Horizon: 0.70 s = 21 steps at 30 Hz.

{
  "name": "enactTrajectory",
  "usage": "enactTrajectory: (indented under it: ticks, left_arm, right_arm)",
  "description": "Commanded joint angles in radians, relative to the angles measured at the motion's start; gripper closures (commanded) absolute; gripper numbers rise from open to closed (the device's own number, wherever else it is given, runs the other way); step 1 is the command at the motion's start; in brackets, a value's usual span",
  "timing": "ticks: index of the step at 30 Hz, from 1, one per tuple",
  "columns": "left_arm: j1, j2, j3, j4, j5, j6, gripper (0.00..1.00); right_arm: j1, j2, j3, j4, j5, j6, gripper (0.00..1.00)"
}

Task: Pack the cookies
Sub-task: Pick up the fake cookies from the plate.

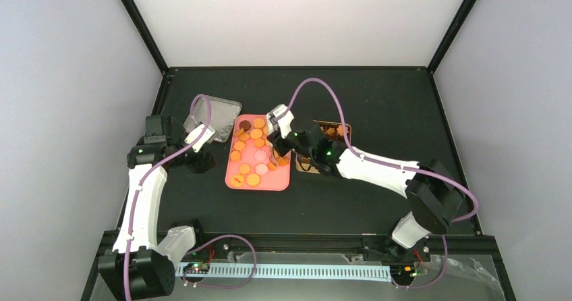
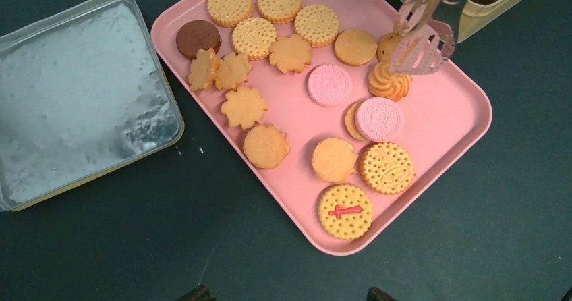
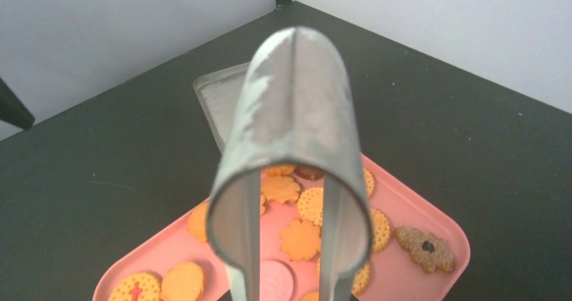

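we see the cookies (image 2: 266,146) spread loose on a pink tray (image 2: 438,112) mid tabletop (image 1: 378,105): mostly orange-yellow, two pink, one dark brown. only mark we can make out is a red cross or sword shape on one round biscuit (image 2: 345,211) at the tray's near end. the stamped patterns on the pink ones are too fine to read.

right claw (image 1: 278,140) is clamped on metal tongs (image 3: 293,112). their slotted tips hang over the tray's far-right part, just by a swirled cookie (image 2: 389,81); touching or not, can't tell.

left claw (image 2: 290,294) hovers w/ tips apart, nothing btwn them.

a silver tin (image 2: 74,92) sits left of the tray. a gold tin (image 1: 330,131) sits to its right w/ some cookies inside. its side print is too small to read.
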Motion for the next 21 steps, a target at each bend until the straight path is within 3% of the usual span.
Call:
enactTrajectory:
  ticks: [1,9,21]
  left_arm:
    - [0.008,-0.006,0.018,-0.017,0.011,0.019,0.39]
    - [0.008,-0.007,0.035,-0.029,0.007,0.022,0.39]
    - [0.009,-0.001,0.053,-0.040,0.012,0.024,0.39]
  right_arm:
    - [0.005,0.030,0.053,0.071,0.043,-0.020,0.67]
    - [0.004,0.083,0.055,0.066,0.106,-0.037,0.65]
    - [0.005,0.096,0.007,0.061,0.009,0.009,0.61]
